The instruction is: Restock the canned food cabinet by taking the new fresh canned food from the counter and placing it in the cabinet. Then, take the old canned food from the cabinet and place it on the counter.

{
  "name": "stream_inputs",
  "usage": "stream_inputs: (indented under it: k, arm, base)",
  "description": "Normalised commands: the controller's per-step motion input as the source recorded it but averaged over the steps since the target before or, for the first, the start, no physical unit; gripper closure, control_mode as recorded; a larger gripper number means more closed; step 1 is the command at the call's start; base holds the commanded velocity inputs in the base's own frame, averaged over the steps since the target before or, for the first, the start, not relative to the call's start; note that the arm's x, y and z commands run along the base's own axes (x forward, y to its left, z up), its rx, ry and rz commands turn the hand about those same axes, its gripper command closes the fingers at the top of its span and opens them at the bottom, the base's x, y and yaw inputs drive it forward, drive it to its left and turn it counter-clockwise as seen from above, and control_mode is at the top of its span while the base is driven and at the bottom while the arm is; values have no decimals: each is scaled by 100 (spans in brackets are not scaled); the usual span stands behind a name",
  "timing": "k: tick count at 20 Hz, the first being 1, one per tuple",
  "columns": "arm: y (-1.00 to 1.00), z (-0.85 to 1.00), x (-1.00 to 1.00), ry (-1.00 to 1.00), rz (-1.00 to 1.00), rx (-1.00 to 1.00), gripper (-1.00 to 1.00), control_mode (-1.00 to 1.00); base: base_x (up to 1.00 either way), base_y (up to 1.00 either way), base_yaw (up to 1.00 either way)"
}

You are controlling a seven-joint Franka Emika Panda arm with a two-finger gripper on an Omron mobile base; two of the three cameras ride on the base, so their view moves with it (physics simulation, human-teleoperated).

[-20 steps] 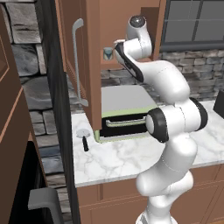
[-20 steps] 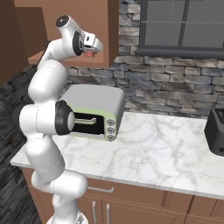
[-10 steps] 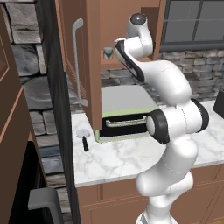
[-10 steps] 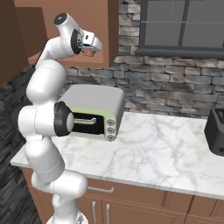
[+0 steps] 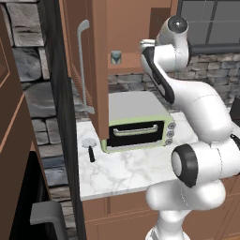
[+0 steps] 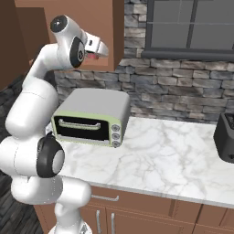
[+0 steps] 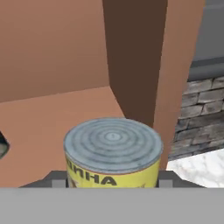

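Note:
In the hand view the old canned food, with its yellow label and pale ringed lid, sits between my gripper's two fingertips, over the cabinet's floor near its right wall. My gripper is shut on this tin at the cabinet's lower front edge. The new fresh canned food, teal-grey, stands on the cabinet's lower board, left of my gripper. A dark bit at the hand view's left edge may be that tin. The counter lies below.
The cabinet door stands open to the left, its grey bar handle facing out. A green-fronted toaster oven stands on the counter under the cabinet. A small dark utensil lies left of it. A black appliance sits far right.
The arm has drawn back a little from the cabinet toward the base, with the red-and-yellow tin still in the gripper. The teal-grey tin has not moved.

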Motion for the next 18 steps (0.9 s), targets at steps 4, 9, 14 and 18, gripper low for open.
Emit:
stream_inputs:
  k: [4, 9, 14, 18]
  arm:
    - [-60, 16, -100, -11, 8, 3, 100, -100]
    - [-88, 15, -100, -1, 16, 0, 100, -100]
    - [-100, -13, -92, 8, 25, -3, 100, -100]
    - [-91, -88, -16, 30, 26, -26, 100, -100]
  base:
    - [0, 0, 0]
    - [0, 0, 0]
    - [0, 0, 0]
    - [0, 0, 0]
